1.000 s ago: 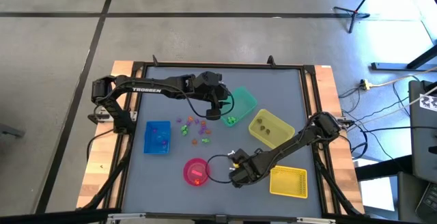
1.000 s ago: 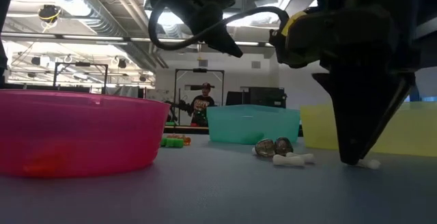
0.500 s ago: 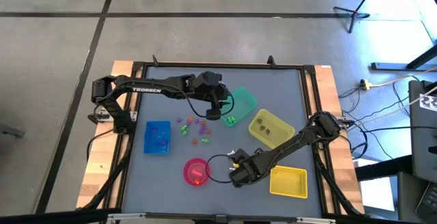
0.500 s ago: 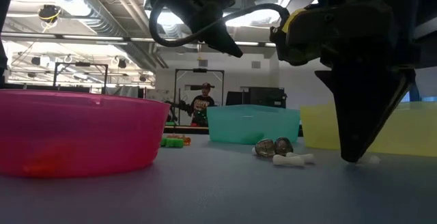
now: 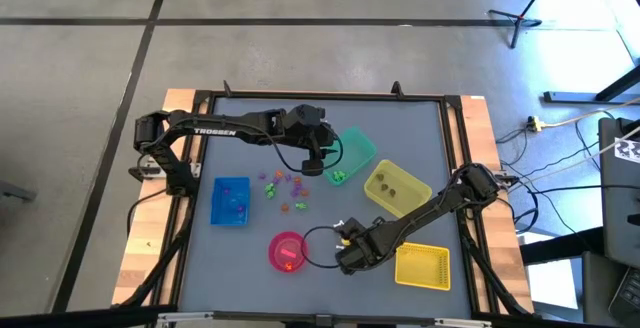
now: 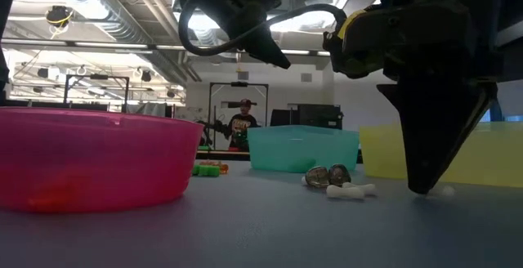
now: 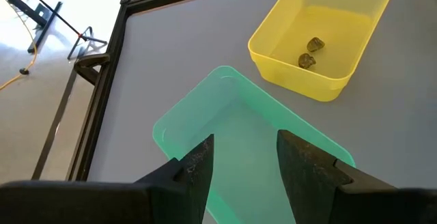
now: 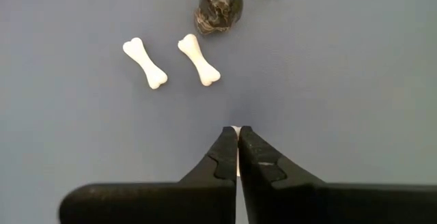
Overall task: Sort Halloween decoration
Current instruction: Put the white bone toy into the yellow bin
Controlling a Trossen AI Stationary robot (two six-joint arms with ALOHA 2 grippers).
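The right tool [image 8: 237,138] is down on the grey worktop [image 5: 250,128] near its front edge, between the pink bowl [image 5: 287,250] and the yellow basket [image 5: 422,266], its fingers pinched almost together on a sliver of white, a small bone trinket [image 8: 235,129] right at the tips. Just beyond those tips lie two white bones [image 8: 145,63] side by side, apart from each other, and past them a dark grey skull-like trinket [image 8: 218,7] with another bone end beside it. The low view shows the same tool planted tip-down on the worktop with white poking out on its right. Over at the far side, the left tool [image 7: 242,159] hangs over the teal bin [image 7: 239,132], fingers parted to a moderate gap with nothing between them. The yellow bin [image 7: 321,36] just right of it holds three dark grey pieces [image 7: 310,52]. A scatter of purple, orange and green trinkets [image 5: 285,188] lies mid-worktop, between the blue bin [image 5: 231,201] and the teal one.
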